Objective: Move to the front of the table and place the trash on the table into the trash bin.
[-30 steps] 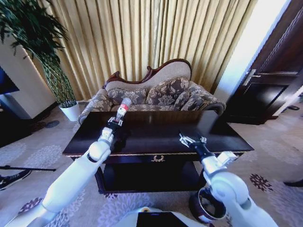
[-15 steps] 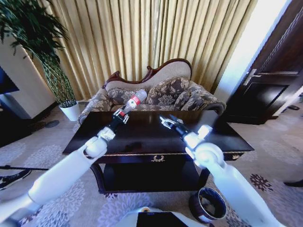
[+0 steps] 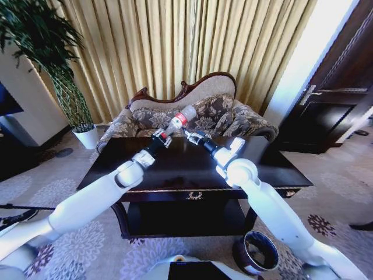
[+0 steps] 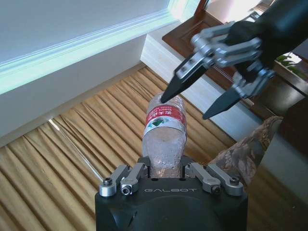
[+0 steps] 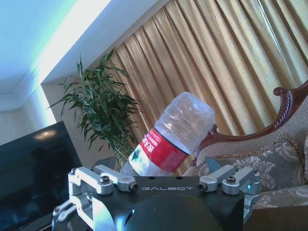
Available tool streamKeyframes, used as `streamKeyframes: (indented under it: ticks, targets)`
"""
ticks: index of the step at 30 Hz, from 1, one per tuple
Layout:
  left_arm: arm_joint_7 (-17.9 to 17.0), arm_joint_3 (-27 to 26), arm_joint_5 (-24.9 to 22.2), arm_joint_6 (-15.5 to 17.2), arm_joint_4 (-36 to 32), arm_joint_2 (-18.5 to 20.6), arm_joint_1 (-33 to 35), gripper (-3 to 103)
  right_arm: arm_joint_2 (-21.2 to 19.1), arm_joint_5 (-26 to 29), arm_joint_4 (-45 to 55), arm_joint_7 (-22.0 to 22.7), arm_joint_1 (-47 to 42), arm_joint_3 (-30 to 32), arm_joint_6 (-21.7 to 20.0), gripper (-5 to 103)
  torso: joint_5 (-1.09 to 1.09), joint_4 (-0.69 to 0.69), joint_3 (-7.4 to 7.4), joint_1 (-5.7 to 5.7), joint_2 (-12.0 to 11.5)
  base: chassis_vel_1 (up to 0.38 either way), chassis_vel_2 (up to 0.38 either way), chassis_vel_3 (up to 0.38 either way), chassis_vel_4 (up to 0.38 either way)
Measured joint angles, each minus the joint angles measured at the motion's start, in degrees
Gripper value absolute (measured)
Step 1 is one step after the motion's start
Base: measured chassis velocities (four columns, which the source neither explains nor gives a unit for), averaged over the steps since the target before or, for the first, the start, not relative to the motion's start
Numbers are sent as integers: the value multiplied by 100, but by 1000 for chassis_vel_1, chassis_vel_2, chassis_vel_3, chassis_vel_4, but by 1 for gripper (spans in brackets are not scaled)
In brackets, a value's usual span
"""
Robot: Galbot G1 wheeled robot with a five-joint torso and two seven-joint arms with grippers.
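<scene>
Head view first: my left gripper (image 3: 161,138) pinches the bottle (image 3: 180,119) above the desk (image 3: 175,169), centre frame, my right gripper (image 3: 191,136) spread beside it, bin (image 3: 257,252) lower right. Left wrist view: bottle (image 4: 165,130) central. Right wrist view: bottle (image 5: 171,136) centre

The worktop (image 3: 175,166) fills the frame's centre, a sofa (image 3: 186,116) behind it. The trash bin (image 3: 256,252) sits lower right. A potted plant (image 3: 52,64) stands upper left.

Right claw (image 3: 190,137) just beside held bottle (image 3: 182,118)
</scene>
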Motion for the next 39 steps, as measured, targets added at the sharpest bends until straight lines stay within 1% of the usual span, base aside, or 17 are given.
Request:
streamKeyframes:
  ticks: [15, 18, 19, 21, 22, 23, 24, 25, 26, 27, 28, 31, 32, 34, 37, 38, 39]
  targets:
    - [-185, 631, -149, 251, -295, -209, -292, 27, -3, 77, -347, -20, 450, -59, -22, 101, -1, 1, 0, -1, 0, 0, 0, 0, 0]
    - [-262, 654, -223, 292, -362, -153, -283, 27, -16, 49, -362, -20, 431, 2, -22, 89, -1, 1, 0, -1, 0, 0, 0, 0, 0]
    - [-262, 654, -223, 292, -362, -153, -283, 27, -16, 49, -362, -20, 431, 2, -22, 89, -1, 1, 0, -1, 0, 0, 0, 0, 0]
    - [-305, 652, -258, 329, -392, -128, -251, 24, -28, 21, -355, -20, 407, 35, -21, 79, -1, 1, 0, -1, 1, 0, 0, 0, 0]
    - [-326, 649, -310, 368, -403, -123, -228, 28, -30, 7, -335, -24, 389, 51, -20, 79, -1, 1, 0, -1, 1, 0, 0, 0, 0]
    - [-351, 630, -351, 407, -424, -124, -198, 34, -34, -5, -316, -31, 371, 66, -20, 73, -2, 1, 0, -1, 1, 0, 0, 0, 0]
    - [-351, 630, -351, 407, -424, -124, -198, 34, -34, -5, -316, -31, 371, 66, -20, 73, -2, 1, 0, -1, 1, 0, 0, 0, 0]
    - [-380, 614, -378, 467, -438, -132, -170, 34, -34, -9, -302, -44, 356, 76, -17, 68, 0, 0, 0, -1, 1, 0, 0, 0, 0]
    - [-447, 597, -403, 505, -439, -138, -136, 44, -39, -35, -285, -86, 330, 93, -12, 62, -3, 0, 0, -1, 1, 0, 0, 0, 0]
    - [-476, 582, -415, 520, -441, -138, -124, 44, -40, -60, -285, -116, 316, 92, -10, 57, -1, 0, 0, -1, 1, 0, 0, 0, 0]
    - [-476, 582, -415, 520, -441, -138, -124, 44, -40, -60, -285, -116, 316, 92, -10, 57, -1, 0, 0, -1, 1, 0, 0, 0, 0]
    - [-495, 560, -471, 543, -470, -123, -103, 61, -48, -101, -259, -152, 297, 91, -1, 44, -2, 0, 0, -1, 1, 0, 0, 0, 0]
    - [-498, 549, -491, 544, -488, -109, -99, 67, -49, -106, -254, -153, 292, 92, 0, 44, -1, 0, 0, -1, 1, 0, 0, 0, 0]
    - [-498, 545, -503, 545, -500, -99, -96, 67, -49, -106, -254, -154, 291, 93, 0, 41, -1, 0, 0, -1, 1, 0, 0, 0, 0]
    - [-498, 504, -647, 545, -638, -18, -54, 83, -59, -130, -269, -153, 281, 147, 3, 31, -1, 1, -1, -1, 1, 0, 0, 0, 0]
    - [-498, 504, -647, 545, -638, -18, -54, 83, -59, -130, -269, -153, 281, 147, 3, 31, -1, 1, -1, -1, 1, 0, 0, 0, 0]
    - [-501, 471, -698, 547, -690, 2, -23, 89, -59, -183, -297, -153, 276, 174, 3, 31, -2, 1, -1, -1, 1, 0, 0, 0, 0]
